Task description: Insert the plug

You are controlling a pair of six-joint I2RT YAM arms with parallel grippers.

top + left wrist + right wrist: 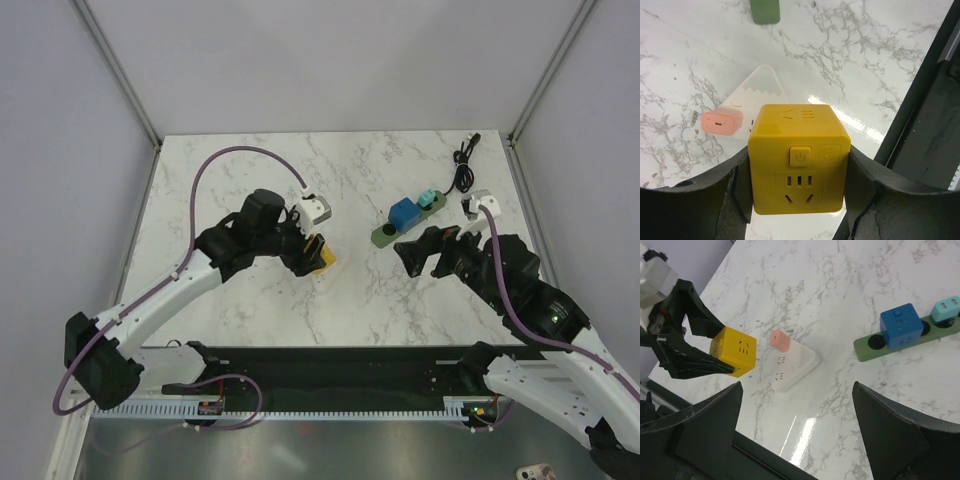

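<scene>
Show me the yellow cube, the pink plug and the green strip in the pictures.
yellow cube (pixel 770 160): left wrist view, on its front face, left of the button.
pink plug (pixel 780 340): right wrist view, on its upper end.
green strip (pixel 862 352): right wrist view, on its bare left end.

The top external camera looks steeply down from above the near edge over the whole table (pixel 250 300). The left wrist camera faces right, very close on the yellow cube (pixel 799 165). The right wrist camera looks down and leftward from farther back, sharing that cube and the white socket block (pixel 792 365).
</scene>
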